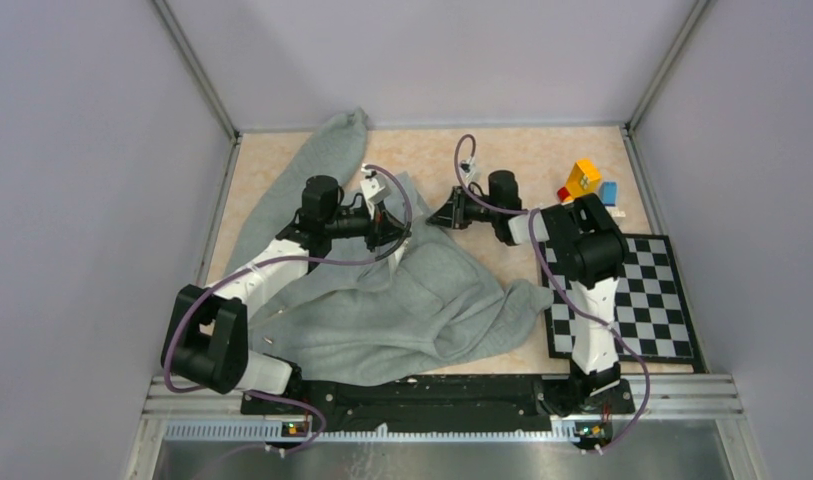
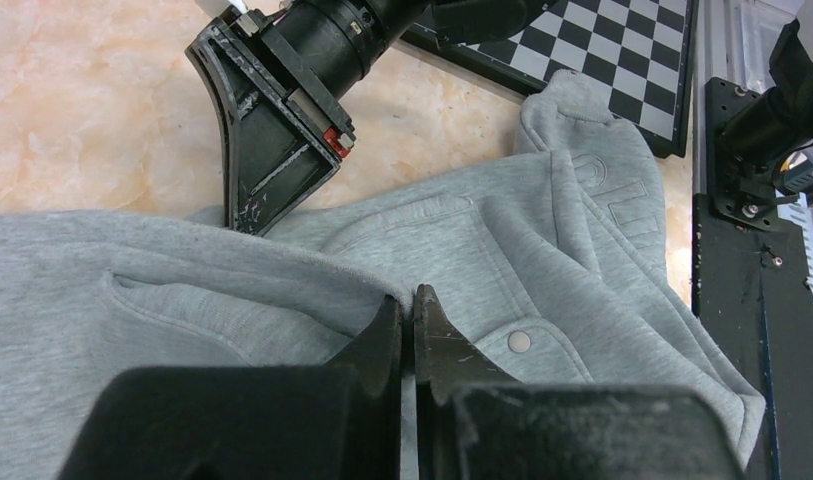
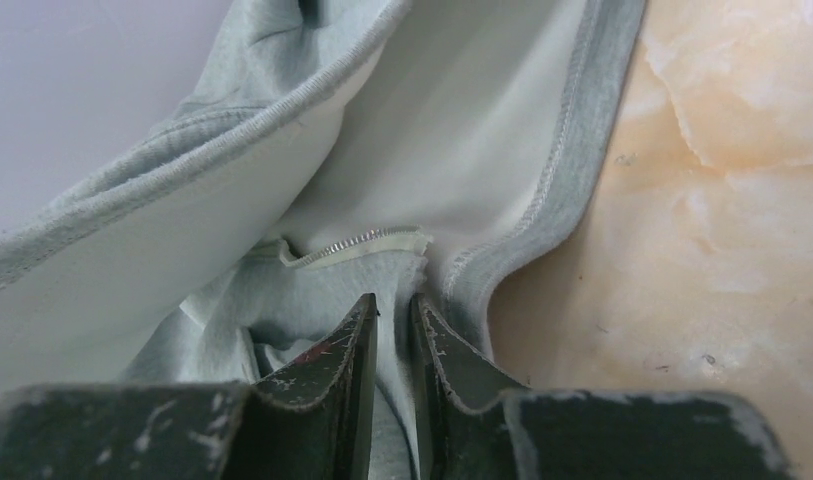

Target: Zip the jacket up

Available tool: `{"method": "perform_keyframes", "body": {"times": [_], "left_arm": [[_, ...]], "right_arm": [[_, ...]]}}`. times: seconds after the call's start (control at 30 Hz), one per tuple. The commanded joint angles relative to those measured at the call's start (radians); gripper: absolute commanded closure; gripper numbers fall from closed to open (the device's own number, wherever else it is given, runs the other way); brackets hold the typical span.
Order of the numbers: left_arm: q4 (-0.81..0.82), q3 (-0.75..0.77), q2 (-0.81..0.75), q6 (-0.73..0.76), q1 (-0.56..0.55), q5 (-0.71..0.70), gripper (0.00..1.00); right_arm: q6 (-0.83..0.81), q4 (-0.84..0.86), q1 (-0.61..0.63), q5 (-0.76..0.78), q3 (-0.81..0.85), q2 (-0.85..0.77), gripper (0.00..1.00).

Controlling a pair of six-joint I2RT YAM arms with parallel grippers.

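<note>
Jacket [image 1: 382,310], rumpled (lining [image 3: 462,120] showing), edge nipped in left jaws

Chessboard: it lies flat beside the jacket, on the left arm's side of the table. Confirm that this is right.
Not right. The chessboard does lie flat beside the jacket, but it is on the right arm's side of the table, not the left arm's. The top external view shows it.
</note>
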Motion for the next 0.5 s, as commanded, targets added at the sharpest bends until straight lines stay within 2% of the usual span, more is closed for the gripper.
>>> {"method": "perform_keyframes", "body": {"times": [0.0, 0.17, 0.33, 0.47], "left_arm": [[0.032, 0.042, 0.002, -0.007, -0.004, 0.027, 1.00], [0.034, 0.043, 0.008, -0.009, -0.005, 0.027, 1.00], [0.038, 0.042, 0.015, -0.010, -0.005, 0.027, 1.00], [0.049, 0.039, 0.014, -0.016, -0.005, 0.030, 1.00]], "right_arm": [[0.026, 0.106, 0.011, -0.020, 0.017, 0.007, 0.82], [0.031, 0.107, 0.023, -0.007, 0.037, 0.031, 0.83], [0.023, 0.095, 0.029, 0.016, 0.049, 0.034, 0.91], [0.006, 0.089, 0.034, 0.062, 0.048, 0.020, 0.88]]}}
